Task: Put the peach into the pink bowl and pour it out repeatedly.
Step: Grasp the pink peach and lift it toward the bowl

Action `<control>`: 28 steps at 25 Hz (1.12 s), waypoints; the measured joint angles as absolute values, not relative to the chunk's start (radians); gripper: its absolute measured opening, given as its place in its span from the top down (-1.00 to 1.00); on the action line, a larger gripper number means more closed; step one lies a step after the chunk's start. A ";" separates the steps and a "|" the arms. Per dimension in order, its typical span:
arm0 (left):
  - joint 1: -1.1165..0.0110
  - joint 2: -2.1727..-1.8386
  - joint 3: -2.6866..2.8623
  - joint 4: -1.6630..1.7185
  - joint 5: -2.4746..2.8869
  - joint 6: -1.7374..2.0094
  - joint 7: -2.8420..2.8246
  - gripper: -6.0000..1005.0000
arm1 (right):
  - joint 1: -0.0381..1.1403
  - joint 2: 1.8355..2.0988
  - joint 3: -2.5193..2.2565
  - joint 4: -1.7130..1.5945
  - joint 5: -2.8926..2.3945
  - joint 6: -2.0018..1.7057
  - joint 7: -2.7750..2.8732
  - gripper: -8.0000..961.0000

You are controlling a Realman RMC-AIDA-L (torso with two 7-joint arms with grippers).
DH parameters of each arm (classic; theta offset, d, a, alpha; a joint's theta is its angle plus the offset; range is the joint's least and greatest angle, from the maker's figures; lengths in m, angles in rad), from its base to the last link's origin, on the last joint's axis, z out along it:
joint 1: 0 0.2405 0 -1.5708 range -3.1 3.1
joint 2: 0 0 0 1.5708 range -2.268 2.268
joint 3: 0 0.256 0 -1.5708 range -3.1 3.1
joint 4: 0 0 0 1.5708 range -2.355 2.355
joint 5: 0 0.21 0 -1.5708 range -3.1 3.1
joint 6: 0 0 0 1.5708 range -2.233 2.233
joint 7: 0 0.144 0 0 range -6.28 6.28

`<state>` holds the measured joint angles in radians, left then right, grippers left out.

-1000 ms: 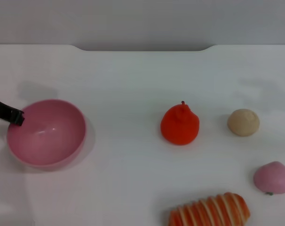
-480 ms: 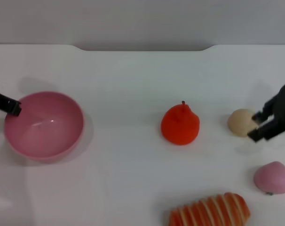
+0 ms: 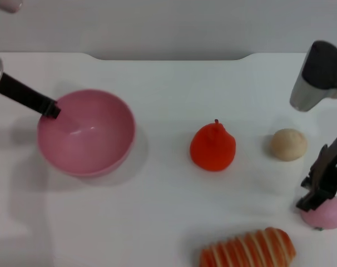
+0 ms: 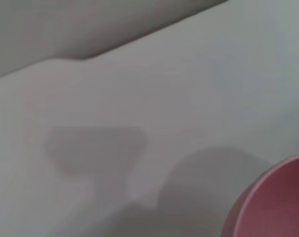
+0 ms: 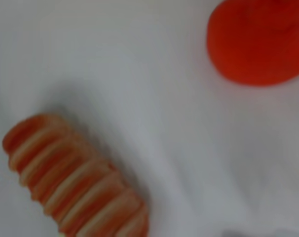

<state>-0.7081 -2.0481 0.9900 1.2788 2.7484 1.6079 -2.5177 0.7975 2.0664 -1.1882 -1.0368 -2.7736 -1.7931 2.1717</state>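
Pink and glossy, the plastic hemispherical bowl [image 3: 86, 133] is seen at the left of the white surface [image 3: 168, 83], its far-left rim gripped by the closed left tool [image 3: 50, 109]. An orange-red pear-shaped toy fruit [image 3: 213, 147] is shown at centre, a striped orange-and-cream loaf [image 3: 248, 248] near the front edge, and a beige round ball [image 3: 288, 144] further right. At far right, the small pale-pink peach [image 3: 326, 213] is touched by the right tool [image 3: 311, 202]; that tool is part open.
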 joint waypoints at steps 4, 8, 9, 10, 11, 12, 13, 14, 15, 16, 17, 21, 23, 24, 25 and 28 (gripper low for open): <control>-0.722 -2.049 0.990 1.301 2.739 1.631 -2.517 0.91 | 0.790 2.067 -1.193 -1.022 -2.782 -1.791 2.174 0.03; -0.743 -2.049 0.989 1.331 2.736 1.658 -2.519 0.91 | 0.775 2.065 -1.192 -1.032 -2.800 -1.801 2.185 0.03; -0.743 -2.049 0.989 1.331 2.736 1.658 -2.519 0.91 | 0.772 2.064 -1.190 -1.037 -2.810 -1.803 2.189 0.03; -0.744 -2.049 0.989 1.331 2.736 1.659 -2.519 0.91 | 0.769 2.064 -1.188 -1.043 -2.822 -1.805 2.192 0.03; -0.750 -2.049 0.990 1.331 2.735 1.660 -2.518 0.91 | 0.766 2.064 -1.187 -1.047 -2.832 -1.808 2.194 0.03; -0.751 -2.049 0.991 1.330 2.735 1.661 -2.518 0.91 | 0.765 2.064 -1.187 -1.050 -2.842 -1.811 2.196 0.03; -0.751 -2.049 0.991 1.330 2.735 1.661 -2.518 0.91 | 0.764 2.064 -1.187 -1.051 -2.852 -1.813 2.197 0.03; -0.752 -2.050 0.992 1.327 2.735 1.661 -2.518 0.91 | 0.763 2.064 -1.187 -1.051 -2.860 -1.815 2.197 0.03; -0.752 -2.050 0.992 1.327 2.735 1.660 -2.518 0.91 | 0.763 2.064 -1.187 -1.051 -2.865 -1.815 2.197 0.03; -0.752 -2.050 0.992 1.326 2.733 1.659 -2.517 0.91 | 0.762 2.064 -1.187 -1.051 -2.868 -1.815 2.197 0.03; -0.752 -2.051 0.992 1.325 2.732 1.658 -2.517 0.91 | 0.761 2.064 -1.187 -1.051 -2.873 -1.815 2.197 0.03; -0.748 -2.053 0.996 1.322 2.727 1.655 -2.520 0.91 | 0.755 2.066 -1.196 -1.051 -2.882 -1.803 2.191 0.04; -0.746 -2.054 0.999 1.322 2.726 1.654 -2.524 0.91 | 0.752 2.067 -1.201 -1.051 -2.882 -1.795 2.169 0.04; -0.746 -2.054 0.999 1.322 2.726 1.654 -2.525 0.91 | 0.750 2.067 -1.203 -1.051 -2.881 -1.792 2.157 0.04; -0.746 -2.055 0.999 1.322 2.726 1.654 -2.526 0.91 | 0.749 2.068 -1.205 -1.051 -2.880 -1.790 2.148 0.04; -0.747 -2.056 0.999 1.322 2.720 1.655 -2.528 0.91 | 0.748 2.068 -1.210 -1.049 -2.878 -1.775 2.136 0.13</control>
